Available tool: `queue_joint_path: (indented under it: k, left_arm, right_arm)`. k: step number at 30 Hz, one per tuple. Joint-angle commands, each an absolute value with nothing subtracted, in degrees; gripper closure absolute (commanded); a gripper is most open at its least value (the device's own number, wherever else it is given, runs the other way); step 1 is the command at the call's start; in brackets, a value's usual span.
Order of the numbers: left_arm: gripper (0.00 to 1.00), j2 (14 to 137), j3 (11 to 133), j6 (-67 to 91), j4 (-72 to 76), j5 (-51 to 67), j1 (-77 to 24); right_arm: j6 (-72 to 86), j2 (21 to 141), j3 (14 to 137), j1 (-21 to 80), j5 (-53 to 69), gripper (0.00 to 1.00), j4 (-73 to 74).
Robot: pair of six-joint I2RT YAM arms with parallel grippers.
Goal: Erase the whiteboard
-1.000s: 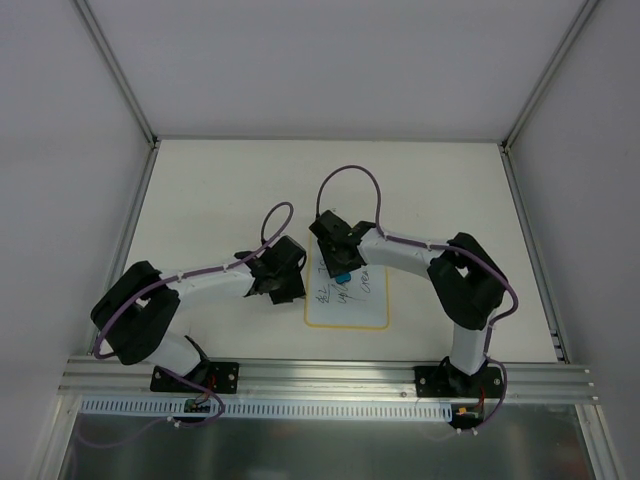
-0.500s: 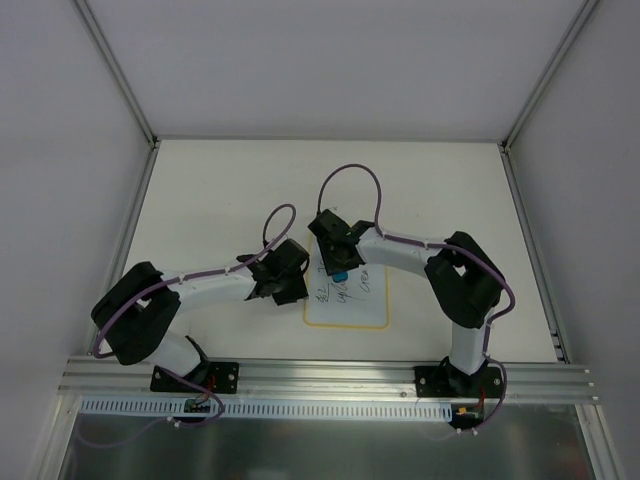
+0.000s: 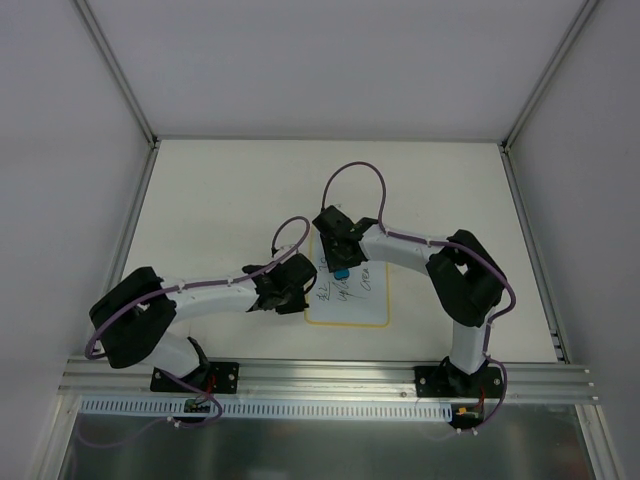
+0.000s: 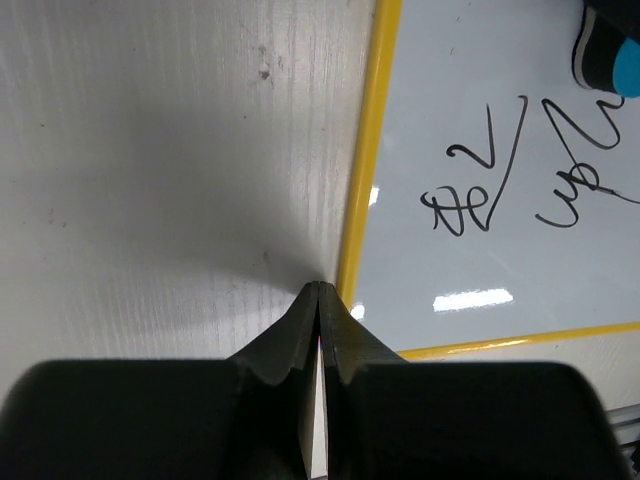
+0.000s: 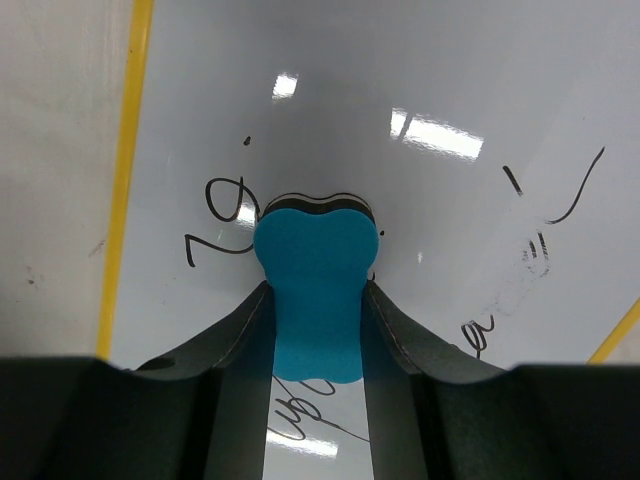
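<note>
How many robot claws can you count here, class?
2. The left claw is shut beside the yellow rim of the whiteboard; the right claw is over it, shut on the blue eraser. None seems hidden.

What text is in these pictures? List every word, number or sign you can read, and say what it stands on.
"79" or "7g", uncertain: dark handwriting on the whiteboard, just left of the blue eraser.
Other handwriting on the whiteboard: loose cursive strokes, with what looks like "up" and "Crea"; the rest is too scrawled or too small to read in any view.
Blue eraser and table: no print, label or brand visible.
</note>
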State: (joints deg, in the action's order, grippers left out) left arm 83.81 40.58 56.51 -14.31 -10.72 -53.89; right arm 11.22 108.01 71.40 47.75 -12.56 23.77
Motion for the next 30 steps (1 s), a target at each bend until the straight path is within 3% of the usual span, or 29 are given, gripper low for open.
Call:
queue_joint_path:
  k: [1,30]
  left_arm:
    - [1.00,79.90,39.38,57.04,-14.50,-14.58,-55.54]
    - [1.00,83.76,37.01,62.04,-9.32,-10.81,-59.41]
  right_arm:
    - [11.16,107.40,70.93,47.29,-12.66,0.91,24.17]
    - [10.90,106.97,70.84,47.55,-8.62,0.92,23.29]
